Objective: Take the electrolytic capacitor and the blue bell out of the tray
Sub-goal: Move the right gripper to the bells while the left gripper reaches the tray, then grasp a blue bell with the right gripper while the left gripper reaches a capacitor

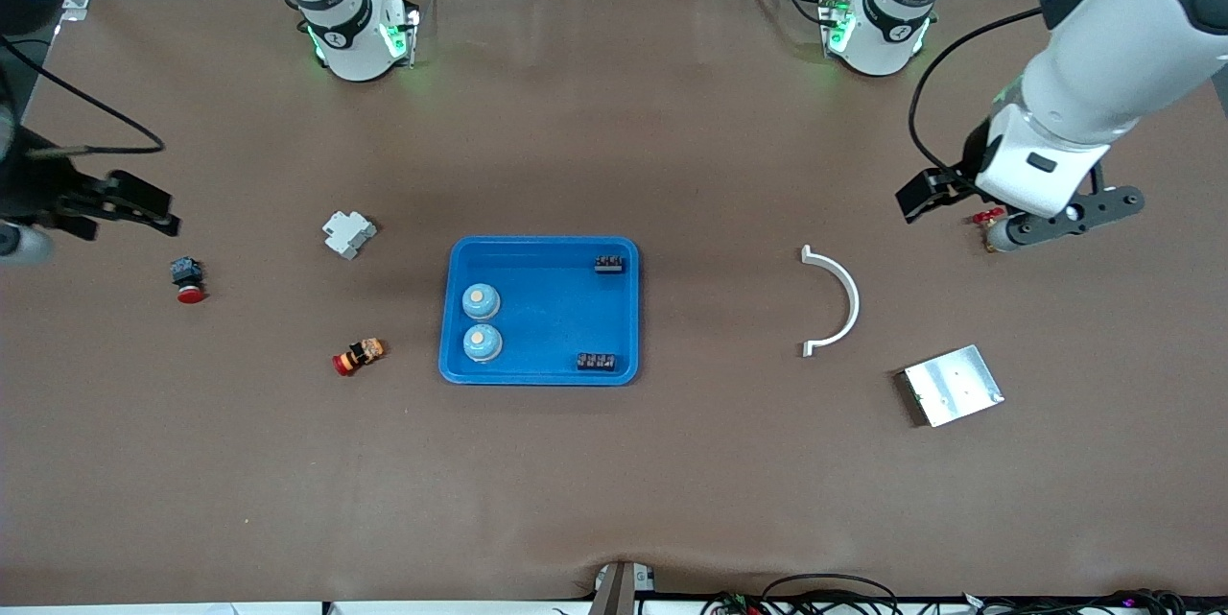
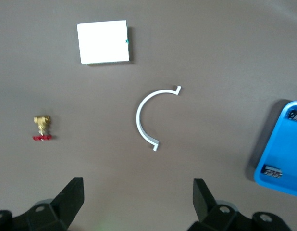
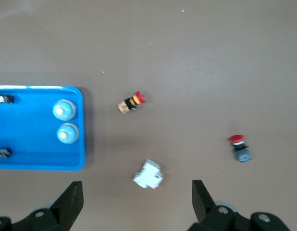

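Two light-blue bells sit in the blue tray at the side toward the right arm's end. Two small black capacitors lie in the tray's corners toward the left arm's end. The right wrist view shows the bells and tray. The left wrist view shows the tray's edge with a capacitor. My left gripper is open and empty over bare table. My right gripper is open and empty, up over the table's right-arm end.
Toward the left arm's end lie a white arc, a silver plate and a brass valve. Toward the right arm's end lie a white breaker, a red push button and a red-orange part.
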Controlling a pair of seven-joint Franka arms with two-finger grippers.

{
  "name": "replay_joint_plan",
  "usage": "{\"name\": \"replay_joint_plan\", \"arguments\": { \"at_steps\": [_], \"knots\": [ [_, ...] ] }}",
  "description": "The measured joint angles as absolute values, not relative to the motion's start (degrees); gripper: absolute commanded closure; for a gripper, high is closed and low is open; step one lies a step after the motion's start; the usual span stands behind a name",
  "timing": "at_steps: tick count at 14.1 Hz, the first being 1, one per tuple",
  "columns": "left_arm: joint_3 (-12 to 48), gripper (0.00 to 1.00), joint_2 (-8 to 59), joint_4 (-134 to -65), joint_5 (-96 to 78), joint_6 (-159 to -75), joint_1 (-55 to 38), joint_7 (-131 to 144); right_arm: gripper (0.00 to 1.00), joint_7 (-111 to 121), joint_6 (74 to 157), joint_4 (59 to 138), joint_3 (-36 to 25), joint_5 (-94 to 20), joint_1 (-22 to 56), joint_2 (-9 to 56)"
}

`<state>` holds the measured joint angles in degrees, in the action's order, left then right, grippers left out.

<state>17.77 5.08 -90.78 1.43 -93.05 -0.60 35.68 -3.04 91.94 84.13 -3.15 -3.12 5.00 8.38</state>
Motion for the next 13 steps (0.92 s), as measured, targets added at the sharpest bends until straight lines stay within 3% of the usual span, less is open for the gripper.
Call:
{"name": "replay_joint_plan", "arguments": {
  "at_steps": [7,13],
  "knots": [
    [23.05,0.00,11.71,-91.90,1.41,-94.59,-5.83,65.40,0.00,-24.52,107.29,84.83,-2.82,-3.29,16.85,24.88],
    [23.13,0.00,19.54,-92.03,1.41,-104.05,-12.50,90.19,0.00,-35.51,117.23,89.59,-2.79,-3.33,23.92,31.94]
  ]
}}
